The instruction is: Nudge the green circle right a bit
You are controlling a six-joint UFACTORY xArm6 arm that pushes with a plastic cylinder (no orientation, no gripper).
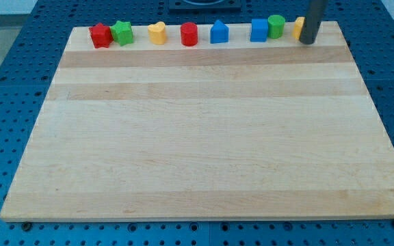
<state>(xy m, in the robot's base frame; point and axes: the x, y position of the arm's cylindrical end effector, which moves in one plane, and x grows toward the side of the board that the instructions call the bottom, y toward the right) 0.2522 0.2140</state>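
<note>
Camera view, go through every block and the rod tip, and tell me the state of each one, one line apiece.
red block: upright, touching green star
green star: upright, top edge
yellow heart: standing alone
red cylinder: upright, alone
blue house-shaped block: upright, alone
blue cube: touching green circle
green circle: upright, left of my tip
yellow block: partly hidden by rod
my tip: on board, right of green circle

We see a pale wooden board [204, 137] made of glued strips, its grain fine and its finish smooth and matt. Under it lies a blue perforated surface [19, 61] — it looks like painted metal. The green circle [276, 26] and the red cylinder [189, 34] look like smooth, painted pieces with a slight sheen. The rod above our tip [308, 42] is dark and matt.
</note>
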